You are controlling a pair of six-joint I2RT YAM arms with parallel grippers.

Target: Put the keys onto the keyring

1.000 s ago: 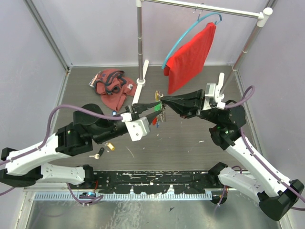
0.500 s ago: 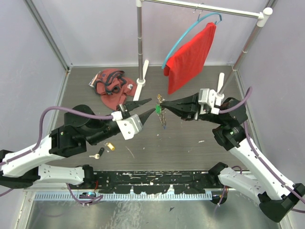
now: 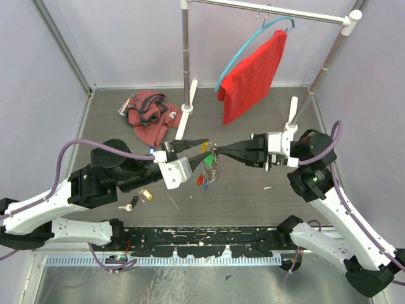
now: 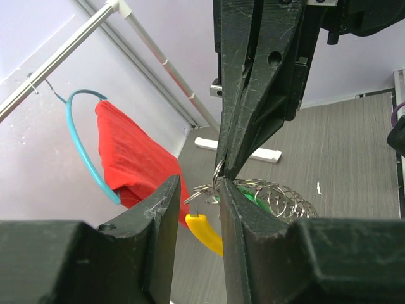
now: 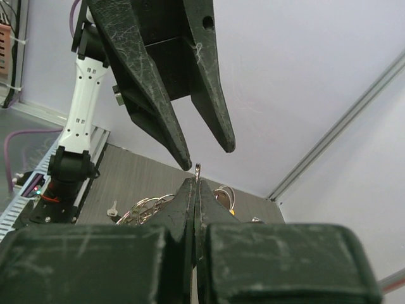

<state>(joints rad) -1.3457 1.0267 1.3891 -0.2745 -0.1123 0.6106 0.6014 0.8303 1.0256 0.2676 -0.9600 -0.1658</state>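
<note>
My right gripper [image 3: 217, 150] [image 5: 195, 180] is shut on the keyring [image 5: 198, 170], whose thin metal edge pokes out above its fingertips. Below the ring hangs a bunch of chained silver rings [image 3: 213, 170] [image 4: 286, 196] with green [image 3: 207, 161], red [image 3: 200, 180] and blue [image 3: 206, 185] keys. My left gripper [image 3: 204, 147] [image 4: 197, 187] faces it tip to tip, jaws apart. A yellow-headed key [image 4: 204, 231] hangs in the gap between them, against the ring. On the table, a yellow key [image 3: 147, 194] and a black key [image 3: 130, 204] lie loose to the left.
A red cloth [image 3: 253, 76] on a blue hanger hangs from the metal rack [image 3: 185, 57] behind the grippers. A crumpled red garment [image 3: 149, 114] lies at the back left. A black strip [image 3: 209, 237] runs along the table's near edge between the arm bases.
My left gripper opened wider and drew back a little, then came in again around the yellow key. My right gripper moved a little toward the table's near edge with the ring and its bunch.
</note>
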